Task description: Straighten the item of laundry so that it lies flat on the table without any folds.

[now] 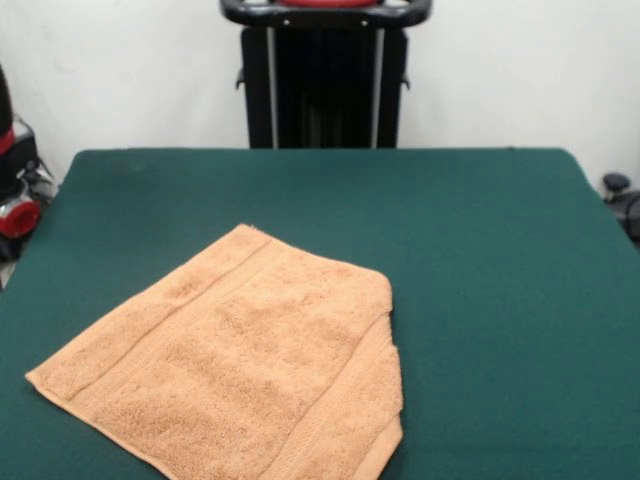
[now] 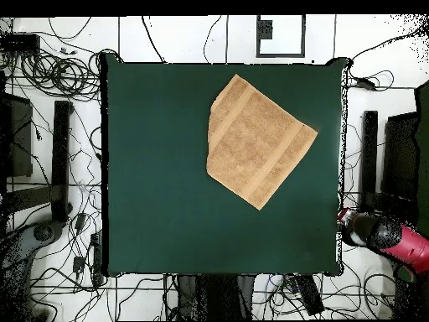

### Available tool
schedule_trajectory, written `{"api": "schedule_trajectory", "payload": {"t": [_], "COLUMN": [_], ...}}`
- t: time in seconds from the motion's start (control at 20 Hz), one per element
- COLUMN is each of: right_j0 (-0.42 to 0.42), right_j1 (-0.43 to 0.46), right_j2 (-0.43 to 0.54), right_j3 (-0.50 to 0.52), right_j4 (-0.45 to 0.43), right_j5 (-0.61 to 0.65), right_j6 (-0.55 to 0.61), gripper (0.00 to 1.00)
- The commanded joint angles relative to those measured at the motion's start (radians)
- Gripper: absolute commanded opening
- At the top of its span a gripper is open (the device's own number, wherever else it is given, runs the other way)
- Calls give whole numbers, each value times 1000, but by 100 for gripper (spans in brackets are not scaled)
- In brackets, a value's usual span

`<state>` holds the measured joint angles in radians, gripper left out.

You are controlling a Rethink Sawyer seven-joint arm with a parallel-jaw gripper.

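Observation:
The item of laundry [image 1: 240, 370] is a peach terry towel lying on the green table [image 1: 480, 250], toward the near left in the front view. Its right side looks folded, so the outline there is cut short and a double edge shows. Seen from overhead, the towel [image 2: 255, 142] sits in the upper right part of the table [image 2: 159, 168] with five sides and its left corner missing. My gripper [image 2: 350, 225] is drawn back off the table, just past its lower right edge, far from the towel. The red and black arm [image 2: 394, 241] trails behind it.
The arm [image 1: 15, 205] shows at the left edge of the front view, beside the table. Cables [image 2: 59, 75] and black stands [image 2: 60, 159] lie on the floor around the table. The dark pedestal [image 1: 325, 80] stands behind the far edge.

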<state>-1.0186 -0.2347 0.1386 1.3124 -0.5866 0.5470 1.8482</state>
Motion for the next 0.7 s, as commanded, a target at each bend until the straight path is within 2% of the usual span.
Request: {"api": "schedule_trajectory", "payload": {"t": [0.05, 0.7], "right_j0": [31, 20], "right_j1": [-4, -17], "right_j2": [136, 159], "right_j3": [-15, -13], "right_j4": [40, 58], "right_j5": [209, 280], "right_j6": [-225, -207], "gripper": [0, 0]}}
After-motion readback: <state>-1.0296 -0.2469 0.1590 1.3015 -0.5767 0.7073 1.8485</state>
